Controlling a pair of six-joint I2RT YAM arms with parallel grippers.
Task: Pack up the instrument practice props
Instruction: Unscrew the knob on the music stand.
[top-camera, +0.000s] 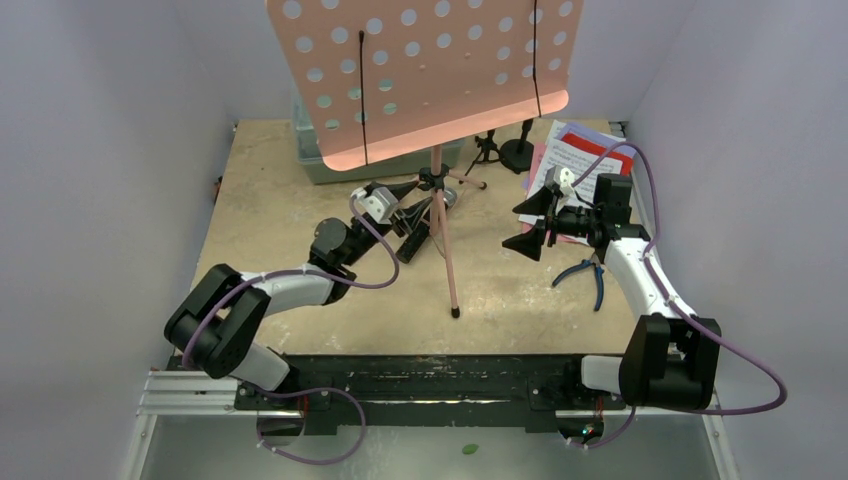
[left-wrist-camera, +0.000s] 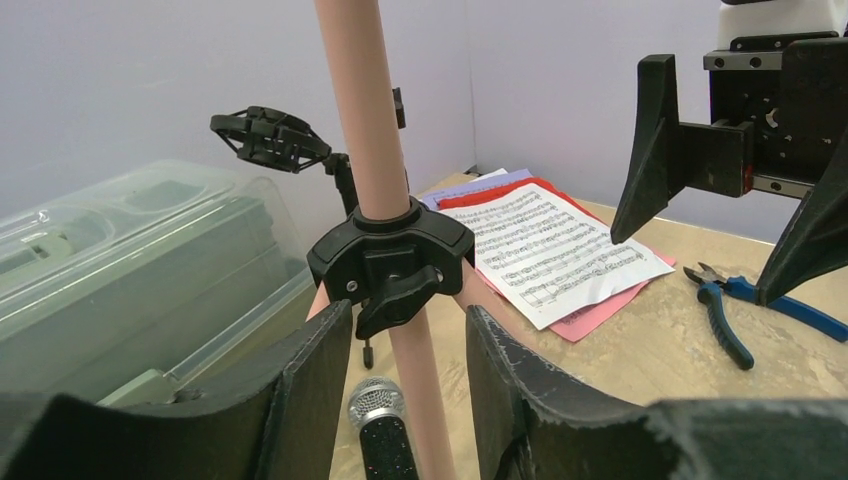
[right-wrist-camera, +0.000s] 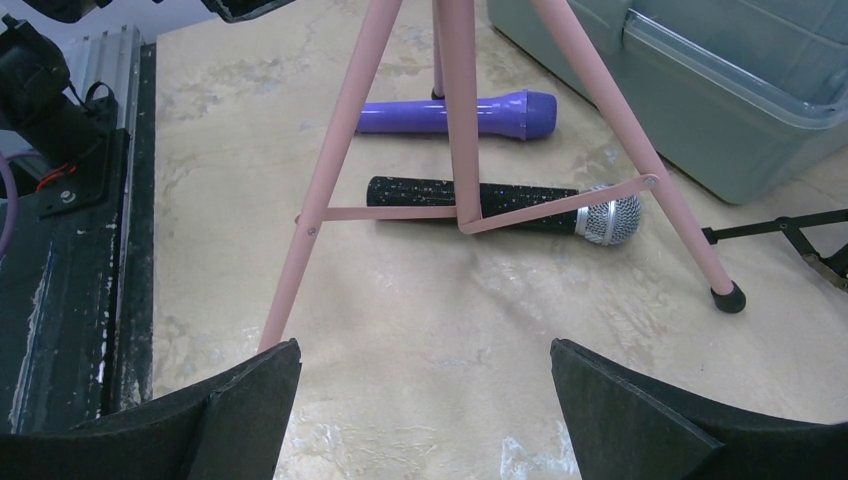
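Between your left fingers (left-wrist-camera: 310, 390), partly open, rises the pole of the pink tripod (left-wrist-camera: 365, 120).
Your right fingers (right-wrist-camera: 240, 400) hang spread before its legs; the black microphone (right-wrist-camera: 410, 192) and purple microphone (right-wrist-camera: 505, 112) lie on the bench (right-wrist-camera: 450, 330) beneath it.

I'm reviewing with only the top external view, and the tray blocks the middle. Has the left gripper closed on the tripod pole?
Observer: No. The left wrist view shows the left gripper open and straddling the pole just below its black clamp, with gaps on both sides.
Operator: What lies underneath?
Observer: The right wrist view shows a black microphone and a purple microphone lying among the legs.
Operator: Is anything ready to receive them?
Observer: The left wrist view shows the case with its clear lid looking shut.
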